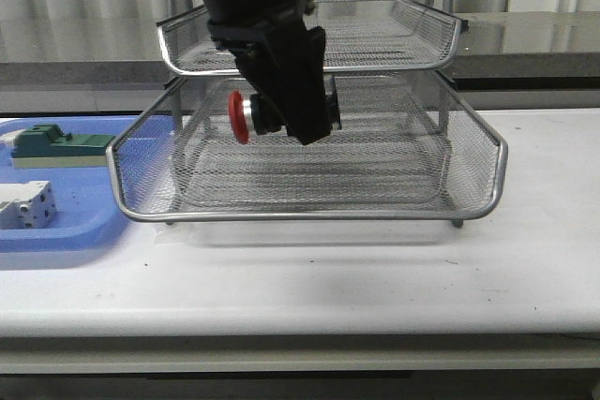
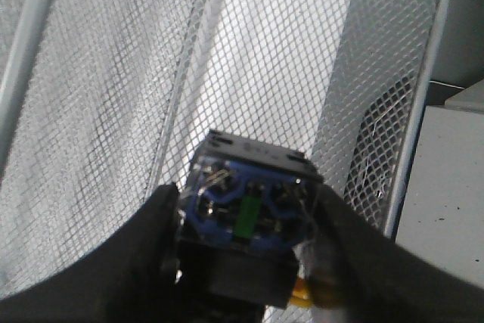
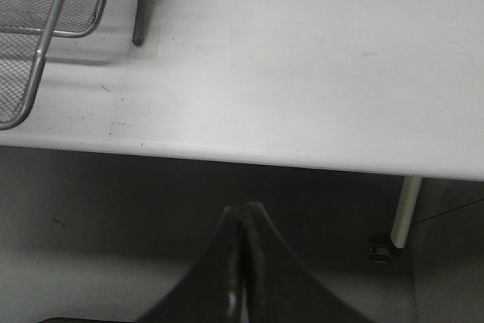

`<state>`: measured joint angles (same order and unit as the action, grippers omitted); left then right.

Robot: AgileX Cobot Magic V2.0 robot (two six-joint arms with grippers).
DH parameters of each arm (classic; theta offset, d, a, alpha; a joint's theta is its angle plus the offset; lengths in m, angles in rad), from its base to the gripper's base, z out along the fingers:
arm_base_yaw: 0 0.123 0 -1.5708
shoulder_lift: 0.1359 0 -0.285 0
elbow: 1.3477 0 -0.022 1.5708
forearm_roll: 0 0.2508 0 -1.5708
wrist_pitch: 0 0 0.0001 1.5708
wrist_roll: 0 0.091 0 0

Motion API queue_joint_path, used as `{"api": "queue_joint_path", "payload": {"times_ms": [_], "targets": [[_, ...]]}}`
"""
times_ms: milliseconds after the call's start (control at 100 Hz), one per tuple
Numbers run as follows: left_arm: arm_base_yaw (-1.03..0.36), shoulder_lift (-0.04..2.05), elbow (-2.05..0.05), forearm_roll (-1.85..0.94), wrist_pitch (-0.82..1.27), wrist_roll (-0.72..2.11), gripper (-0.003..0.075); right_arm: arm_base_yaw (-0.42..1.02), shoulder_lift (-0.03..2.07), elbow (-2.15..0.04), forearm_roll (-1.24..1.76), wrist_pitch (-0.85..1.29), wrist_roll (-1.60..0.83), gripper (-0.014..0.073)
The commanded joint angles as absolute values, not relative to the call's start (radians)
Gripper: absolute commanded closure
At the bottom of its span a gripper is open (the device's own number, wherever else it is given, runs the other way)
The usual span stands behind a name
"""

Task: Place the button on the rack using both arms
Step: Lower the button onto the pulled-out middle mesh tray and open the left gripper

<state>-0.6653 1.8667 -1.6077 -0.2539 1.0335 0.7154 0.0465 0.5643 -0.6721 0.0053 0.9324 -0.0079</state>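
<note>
Left gripper (image 1: 281, 119) is clamped on the button (image 1: 246, 116), centre of the front view, hanging in the mouth of the rack (image 1: 309, 215) – between the top tray (image 1: 309, 67) and the larger tray under it. Button lies sideways: red cap (image 1: 239, 117) points to frame left, long axis roughly horizontal, body and contact block hidden behind the black fingers. Left wrist view confirms the grip – fingers (image 2: 144, 255) pinch either side of the blue contact block (image 2: 246, 206), mesh floor straight beyond it.

Key relation: button is over the tray mesh but clearly not touching it, so the drop path looks like straight down onto the lower tray. Judged: release from here should land it inside the rim; sideways on its round body, it may roll.

Right gripper (image 3: 243, 262) is pressed shut, holds nothing, sits off the table edge (image 3: 249, 158) at bottom centre of its own view, rack corner (image 3: 30, 73) at upper left – well apart from the button. Left arm is the nearer one by far.

Blue tray (image 1: 66, 222) at left of the front view with green block (image 1: 47, 142) and white terminal block (image 1: 28, 205) – not involved.
</note>
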Motion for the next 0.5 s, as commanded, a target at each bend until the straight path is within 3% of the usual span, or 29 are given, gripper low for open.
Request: {"api": "queue_joint_path", "payload": {"times_ms": [0,200,490], "targets": [[-0.674,1.818,-1.639,-0.275,0.993,0.706,0.0597,0.047,0.567,-0.705,0.000,0.879,-0.009,0.0662],[-0.674,1.818,-1.639,-0.269,0.963,0.706,0.0348,0.047,0.567,-0.705,0.000,0.879,-0.009,0.0662],[-0.674,1.818,-1.639,-0.269,0.952,0.706,0.0318,0.047,0.567,-0.705,0.000,0.879,-0.009,0.0662]]}}
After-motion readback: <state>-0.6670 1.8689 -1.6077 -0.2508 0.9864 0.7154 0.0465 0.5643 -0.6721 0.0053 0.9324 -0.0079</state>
